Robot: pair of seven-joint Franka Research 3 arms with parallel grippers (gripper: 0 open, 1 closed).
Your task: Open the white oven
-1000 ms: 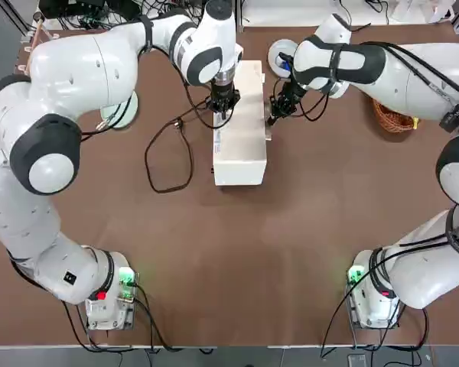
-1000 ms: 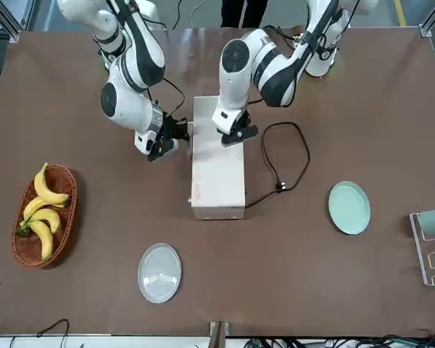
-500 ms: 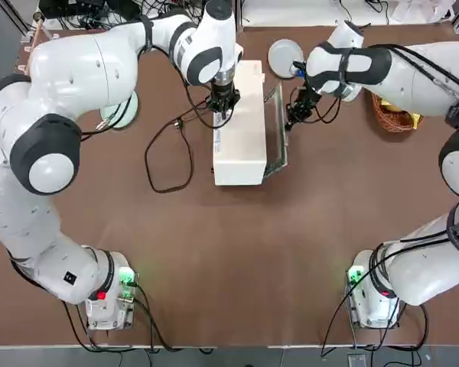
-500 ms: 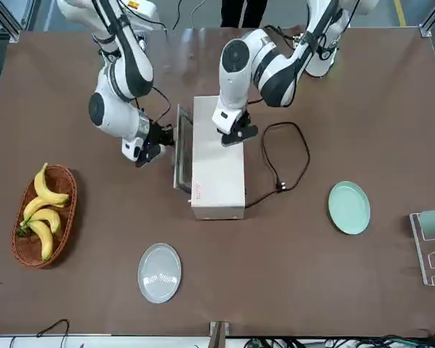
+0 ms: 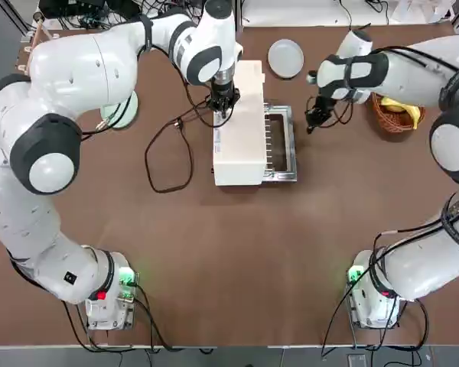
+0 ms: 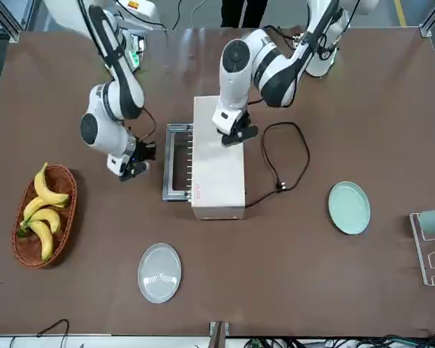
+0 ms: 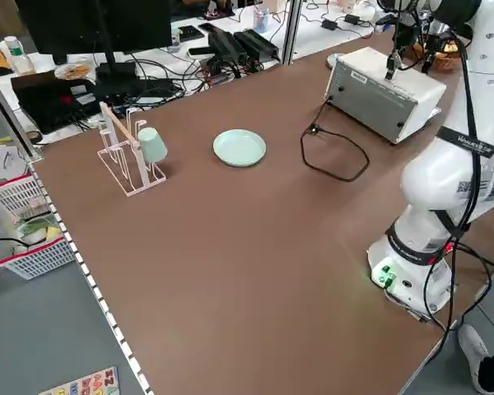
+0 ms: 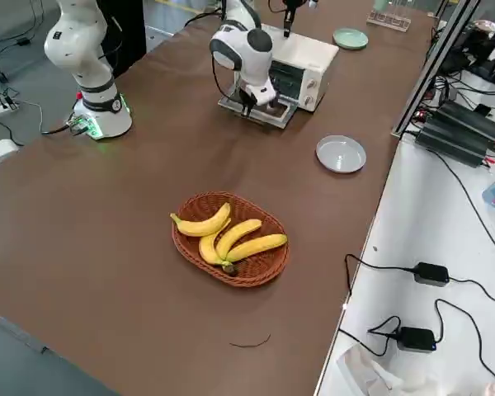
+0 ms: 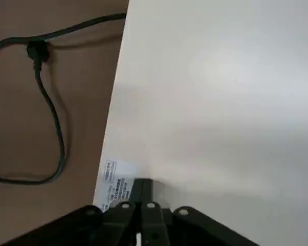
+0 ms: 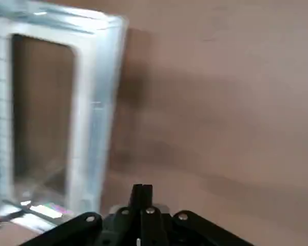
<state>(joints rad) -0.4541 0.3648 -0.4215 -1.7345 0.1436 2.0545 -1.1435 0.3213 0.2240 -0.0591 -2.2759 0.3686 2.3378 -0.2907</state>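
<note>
- The white oven (image 5: pixel 239 126) sits mid-table, its door (image 5: pixel 279 143) lying flat open.
- The left gripper (image 5: pixel 221 105), fingers pressed together, bears down on its top, likely steadying it.
- Beyond the door, the right gripper (image 5: pixel 316 120) hangs clear, fingers closed, empty.

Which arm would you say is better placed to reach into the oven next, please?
Probably the right: its tool hovers just beyond the lowered door, while the left tool presses on the white oven top.
</note>
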